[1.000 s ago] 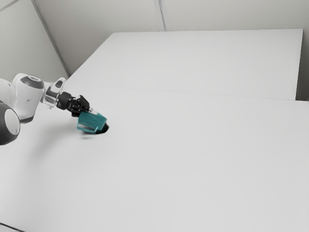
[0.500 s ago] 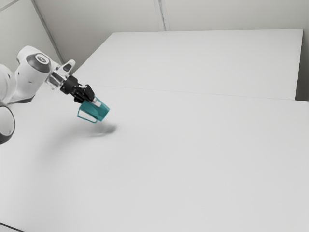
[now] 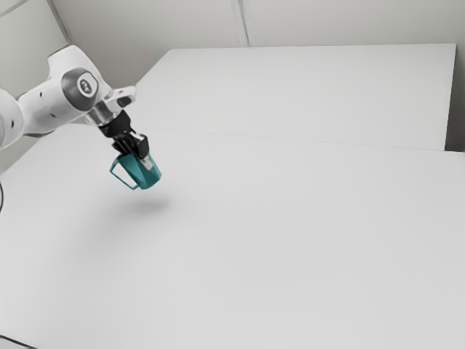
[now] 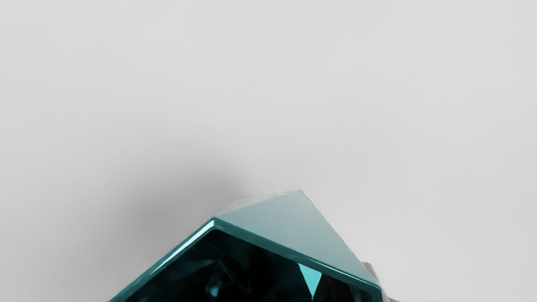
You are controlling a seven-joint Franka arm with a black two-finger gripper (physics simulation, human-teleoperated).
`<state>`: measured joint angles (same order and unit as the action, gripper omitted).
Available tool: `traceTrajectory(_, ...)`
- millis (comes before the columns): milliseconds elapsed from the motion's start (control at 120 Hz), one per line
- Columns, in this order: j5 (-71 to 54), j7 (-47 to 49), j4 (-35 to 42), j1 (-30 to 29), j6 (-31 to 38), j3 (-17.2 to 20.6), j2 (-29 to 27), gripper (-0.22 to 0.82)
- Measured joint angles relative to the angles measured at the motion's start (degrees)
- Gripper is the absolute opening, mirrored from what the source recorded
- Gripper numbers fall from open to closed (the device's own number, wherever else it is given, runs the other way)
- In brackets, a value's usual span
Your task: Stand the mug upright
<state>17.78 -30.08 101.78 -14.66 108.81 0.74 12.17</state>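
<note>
In the exterior view, the mug (image 3: 142, 174) is now held above the table (image 3: 290, 218), tilted, with its base pointed to about five o'clock and its handle (image 3: 122, 179) to about eight o'clock. One second ago it was seen much lower, almost lying along its shadow. Since half a second ago, its slope has been made steeper and it has been brought a little down in the view, while the arm's hand has been turned to point more downward. The shadow (image 3: 149, 205) is seen apart from it, at six o'clock.

The mug is gripped by the gripper (image 3: 141, 155) near its mouth, with the jaws closed against it; how wide they stand cannot be told. In the wrist view the open mouth, edged by the rim (image 4: 272, 246), is faced toward the hand, so the base is judged to be the lower end.

By this change the mug is brought nearer to upright, but the task is not yet completed. Some more straightening seems to be needed, then a gentle lowering; if it is released while tilted, it could be tipped over
</note>
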Motion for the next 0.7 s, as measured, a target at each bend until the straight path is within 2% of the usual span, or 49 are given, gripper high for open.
traceTrajectory(317, -7.4, 7.8, 7.7, 2.0, 4.7, 3.9, -6.3, -0.18)
traceTrajectory(700, -11.8, 16.9, 16.6, 3.4, 8.7, 6.6, -11.7, -0.18)
